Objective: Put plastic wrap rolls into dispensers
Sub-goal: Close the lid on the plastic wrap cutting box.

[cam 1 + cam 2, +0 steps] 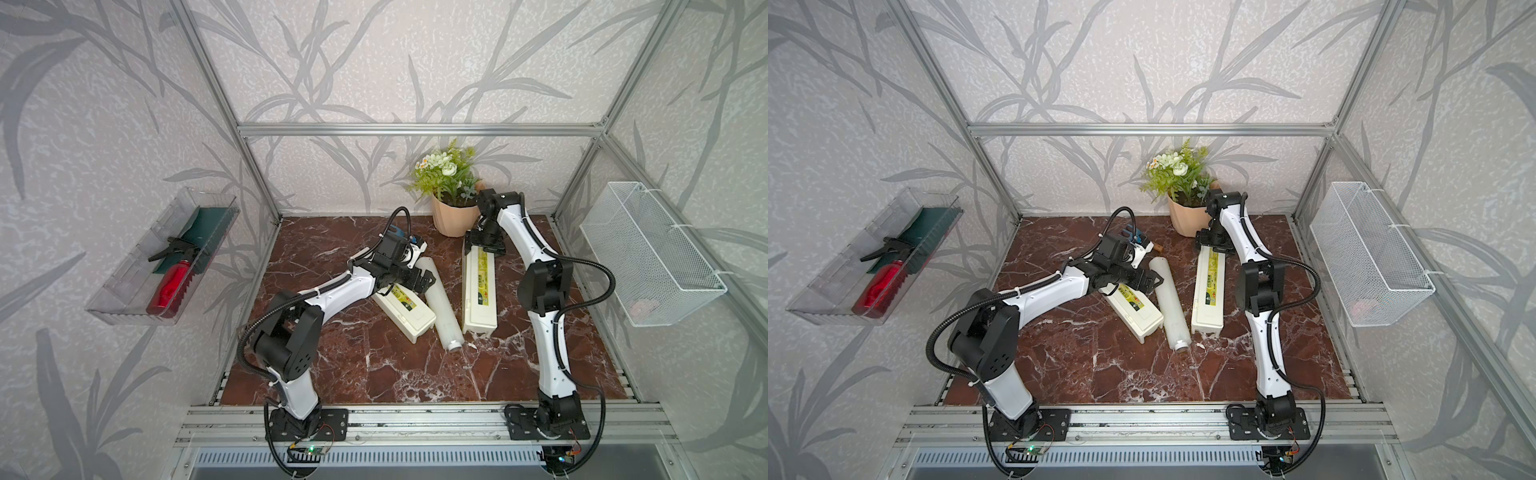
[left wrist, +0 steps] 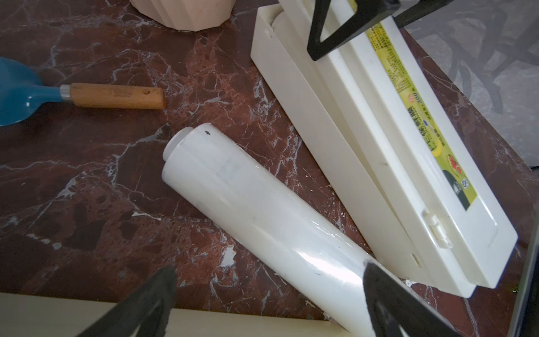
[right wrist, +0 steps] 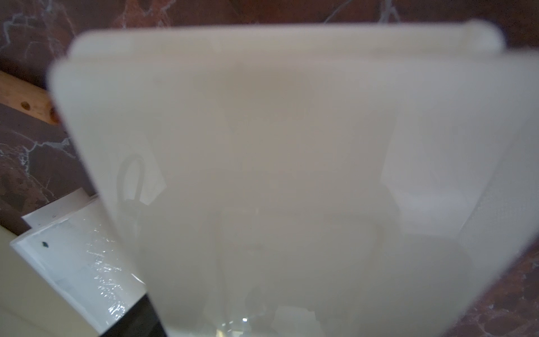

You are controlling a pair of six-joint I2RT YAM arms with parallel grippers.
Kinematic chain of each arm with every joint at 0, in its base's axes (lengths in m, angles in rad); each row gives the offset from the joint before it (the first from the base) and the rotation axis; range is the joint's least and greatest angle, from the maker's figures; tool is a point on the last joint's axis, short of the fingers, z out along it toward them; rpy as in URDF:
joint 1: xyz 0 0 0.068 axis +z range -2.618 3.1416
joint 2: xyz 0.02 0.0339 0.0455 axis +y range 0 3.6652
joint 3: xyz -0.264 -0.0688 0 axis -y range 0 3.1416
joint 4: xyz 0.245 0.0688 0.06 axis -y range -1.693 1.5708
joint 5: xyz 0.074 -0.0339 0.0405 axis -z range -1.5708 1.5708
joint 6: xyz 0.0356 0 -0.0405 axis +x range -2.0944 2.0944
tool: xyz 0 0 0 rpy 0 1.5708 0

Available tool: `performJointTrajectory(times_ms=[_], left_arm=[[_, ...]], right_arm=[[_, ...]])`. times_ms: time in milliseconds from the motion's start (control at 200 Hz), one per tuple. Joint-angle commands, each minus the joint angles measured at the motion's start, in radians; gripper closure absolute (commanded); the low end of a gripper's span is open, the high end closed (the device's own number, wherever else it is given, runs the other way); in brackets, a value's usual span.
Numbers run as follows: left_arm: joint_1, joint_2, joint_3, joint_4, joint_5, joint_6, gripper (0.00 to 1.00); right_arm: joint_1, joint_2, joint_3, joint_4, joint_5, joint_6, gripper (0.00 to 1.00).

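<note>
The left arm [image 1: 332, 291] and right arm [image 1: 550, 353] are made of white shells joined by black joints. Black corrugated cables [image 1: 239, 351] are tied on with white ties; black base plates [image 1: 336, 419] are apparently screwed down.

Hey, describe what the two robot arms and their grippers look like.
Both the left arm and right arm have glossy white shells with black joints, on black base plates. A black ribbed cable loops along each, fastened with white ties. The left gripper and right gripper are black, with hollow triangular fingers.
</note>
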Motion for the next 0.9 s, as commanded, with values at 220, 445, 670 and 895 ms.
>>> performJointTrajectory(times_ms=[220,445,670,895], left_arm=[[-0.080,0.018,0.022,0.049,0.191,0.076,0.01],[-0.146,0.105,0.063,0.117,0.201,0.031,0.01],[-0.191,0.186,0.105,0.169,0.182,-0.040,0.01],[-0.205,0.216,0.127,0.180,0.185,-0.077,0.01]], right_arm=[[-0.004,0.028,-0.028,0.079,0.007,0.020,0.34],[-0.004,0.025,-0.080,0.122,0.010,0.008,0.33],[-0.003,-0.006,-0.172,0.201,-0.002,-0.011,0.32],[-0.006,0.003,-0.154,0.157,-0.023,-0.041,0.32]])
